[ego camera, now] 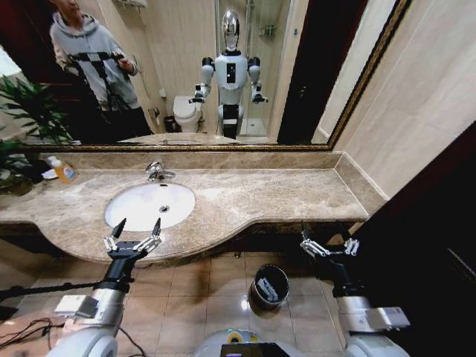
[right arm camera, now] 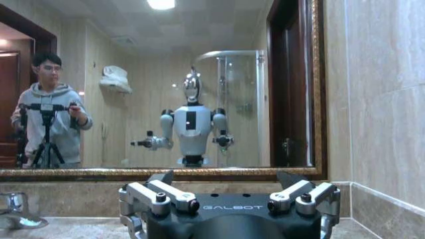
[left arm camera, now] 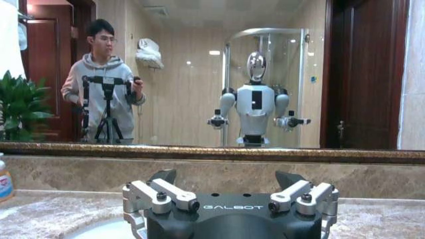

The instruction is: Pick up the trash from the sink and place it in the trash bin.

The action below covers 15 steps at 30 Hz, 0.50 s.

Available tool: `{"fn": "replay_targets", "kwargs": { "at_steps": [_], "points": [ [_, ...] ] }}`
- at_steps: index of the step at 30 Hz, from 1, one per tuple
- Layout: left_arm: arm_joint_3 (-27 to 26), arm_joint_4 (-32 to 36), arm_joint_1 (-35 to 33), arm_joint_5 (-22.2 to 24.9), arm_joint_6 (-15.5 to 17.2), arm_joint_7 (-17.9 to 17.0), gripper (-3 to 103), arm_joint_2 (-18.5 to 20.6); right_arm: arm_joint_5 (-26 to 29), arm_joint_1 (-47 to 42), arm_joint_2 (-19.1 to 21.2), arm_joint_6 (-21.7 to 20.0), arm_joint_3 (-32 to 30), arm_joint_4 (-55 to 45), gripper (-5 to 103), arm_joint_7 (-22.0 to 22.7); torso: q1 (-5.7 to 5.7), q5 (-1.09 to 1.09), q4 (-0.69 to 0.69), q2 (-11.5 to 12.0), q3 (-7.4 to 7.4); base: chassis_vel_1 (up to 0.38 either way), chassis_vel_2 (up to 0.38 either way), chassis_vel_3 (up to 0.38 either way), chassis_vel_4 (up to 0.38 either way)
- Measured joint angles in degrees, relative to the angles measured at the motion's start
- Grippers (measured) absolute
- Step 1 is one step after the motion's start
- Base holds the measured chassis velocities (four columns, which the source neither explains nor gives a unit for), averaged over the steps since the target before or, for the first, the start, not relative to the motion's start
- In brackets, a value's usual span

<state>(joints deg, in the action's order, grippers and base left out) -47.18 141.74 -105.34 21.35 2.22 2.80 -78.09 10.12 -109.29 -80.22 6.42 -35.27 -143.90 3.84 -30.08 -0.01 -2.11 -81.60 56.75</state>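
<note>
Jaws on both grippers are standing wide apart with nothing between them. On the left, the left gripper (ego camera: 137, 232) is hovering at the front edge of the marble table (ego camera: 282, 195), just before the near rim of the sink (ego camera: 125, 204), its two dark fingertips pointing up toward the mirror (ego camera: 245, 44). Over on the right, the right gripper (ego camera: 330, 246) is hanging at about the same height, off the front edge of the table and above the tiled floor (ego camera: 193, 286), well apart from the basin. The sink is sitting left of centre in the table, an oval white bowl with a round metal drain (ego camera: 164, 209) and a chrome faucet (ego camera: 156, 171) behind it; any small bits of trash inside it are too small to make out from the head camera. The trash bin (ego camera: 269, 286) is standing on the floor below the table edge, between the two arms and nearer the right one, with something pale lying inside it. An orange-yellow bottle (ego camera: 66, 172) is resting on the far left of the table beside a green plant (ego camera: 22, 111). In the left wrist view the left gripper (left arm camera: 229, 191) is facing the mirror (the robot's own reflection is showing there), and the right gripper (right arm camera: 229, 191) is doing likewise in its own view, with the faucet (right arm camera: 17, 211) off to one side.
</note>
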Motion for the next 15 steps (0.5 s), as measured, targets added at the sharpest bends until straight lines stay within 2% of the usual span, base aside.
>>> {"fn": "replay_targets", "kwargs": {
  "at_steps": [8, 15],
  "points": [
    [0.00, 0.00, 0.00, 0.00, 0.00, 0.00, 100, 0.00, -1.26, 0.01, 0.16, -2.59, 0.49, 0.10, 100, -1.91, -0.01, 0.01, 0.00, 0.00, 0.00, 0.000, 0.000, 0.000, 0.000],
    [0.00, 0.00, 0.00, 0.00, 0.00, 0.00, 100, 0.00, -1.51, -0.12, 0.07, -2.80, 0.61, 0.33, 100, -2.15, -0.01, 0.01, 0.00, 0.00, 0.00, 0.000, 0.000, 0.000, 0.000]
  ]
}}
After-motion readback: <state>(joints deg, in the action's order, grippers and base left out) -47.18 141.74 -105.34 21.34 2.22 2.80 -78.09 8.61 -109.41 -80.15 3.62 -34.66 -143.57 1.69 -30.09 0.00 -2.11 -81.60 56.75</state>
